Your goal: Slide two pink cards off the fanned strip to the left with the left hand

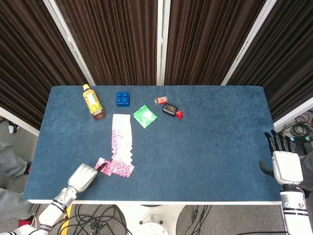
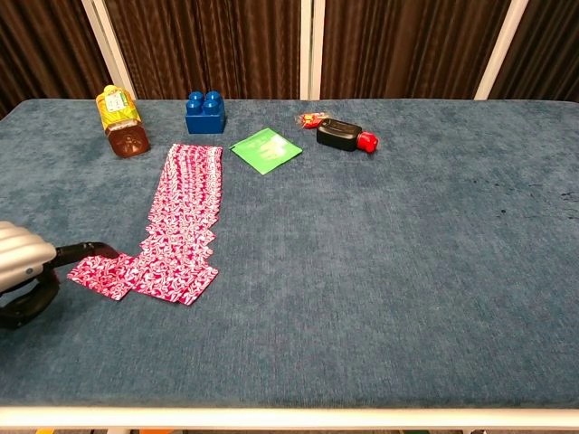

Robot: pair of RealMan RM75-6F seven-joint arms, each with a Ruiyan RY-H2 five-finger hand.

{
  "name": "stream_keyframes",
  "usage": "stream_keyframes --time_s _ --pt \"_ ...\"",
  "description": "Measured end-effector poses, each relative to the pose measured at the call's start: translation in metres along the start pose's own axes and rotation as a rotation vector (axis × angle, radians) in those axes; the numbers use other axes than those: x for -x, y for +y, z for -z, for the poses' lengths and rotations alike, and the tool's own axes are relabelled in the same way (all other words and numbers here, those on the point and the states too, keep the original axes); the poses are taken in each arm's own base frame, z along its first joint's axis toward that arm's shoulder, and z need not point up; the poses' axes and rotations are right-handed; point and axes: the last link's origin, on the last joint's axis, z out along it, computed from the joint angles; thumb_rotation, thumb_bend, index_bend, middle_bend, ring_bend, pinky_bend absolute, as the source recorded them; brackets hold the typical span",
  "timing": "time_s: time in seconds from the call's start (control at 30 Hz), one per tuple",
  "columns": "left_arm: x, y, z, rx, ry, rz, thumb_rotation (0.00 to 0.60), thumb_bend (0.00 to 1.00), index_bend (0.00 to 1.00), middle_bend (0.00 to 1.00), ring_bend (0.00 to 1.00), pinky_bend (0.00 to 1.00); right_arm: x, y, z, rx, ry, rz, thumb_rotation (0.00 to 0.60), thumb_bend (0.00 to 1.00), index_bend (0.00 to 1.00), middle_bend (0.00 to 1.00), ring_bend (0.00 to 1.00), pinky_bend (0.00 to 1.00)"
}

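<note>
my left hand (image 2: 23, 262) sits at the near-left table edge, one dark fingertip poked out onto the outermost pink card (image 2: 101, 274), rest curled in | cards lie just right of it, strip (image 2: 185, 203) running away from me | right hand (image 1: 285, 165) far off, fingers straight, empty

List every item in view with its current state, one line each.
left hand: a fingertip touching the leftmost pink card
right hand: open, at the table's right edge, holding nothing
pink cards: flat, overlapping, at the strip's near end
fanned strip: spread flat
bottle: lying down, capped
green packet: flat
blue block: upright
</note>
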Motion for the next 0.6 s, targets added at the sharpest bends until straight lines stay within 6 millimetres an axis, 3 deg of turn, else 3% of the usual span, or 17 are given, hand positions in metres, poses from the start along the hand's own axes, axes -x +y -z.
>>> stream_keyframes --time_s 0.6 --pt "0.010 -0.017 0.001 -0.051 -0.071 -0.034 0.600 0.71 0.11 0.79 0.88 0.83 0.002 -0.007 -0.004 -0.017 -0.012 0.012 0.600 0.20 0.00 0.00 0.00 0.00"
